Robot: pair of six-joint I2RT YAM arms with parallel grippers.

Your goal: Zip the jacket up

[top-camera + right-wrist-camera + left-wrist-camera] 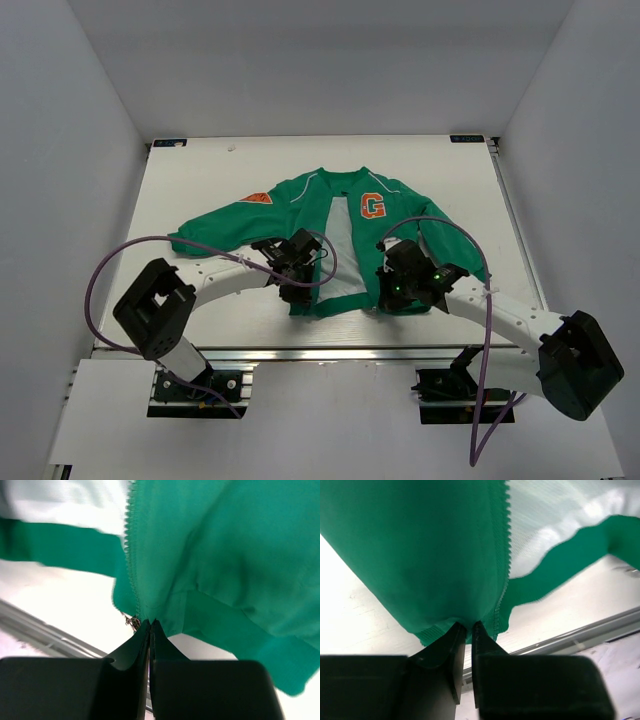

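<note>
The jacket [300, 200] is lying unzipped on the desk [200, 180], lining showing beside its orange G [373, 207]. Below the G, the left tool [468, 626] and right tool [150, 622] are each pinching a front hem corner; joining and zipping are not yet done

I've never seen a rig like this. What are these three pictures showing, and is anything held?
Two robot arms stand at the near edge of a white table. The wide picture looks down from above and behind them; the other two come from a camera on each wrist, that arm's black fingers at the bottom. A green jacket lies flat, front open, pale lining showing. The left gripper and the right gripper each pinch one front panel's bottom hem beside the zipper teeth. It is not zipped yet.
</note>
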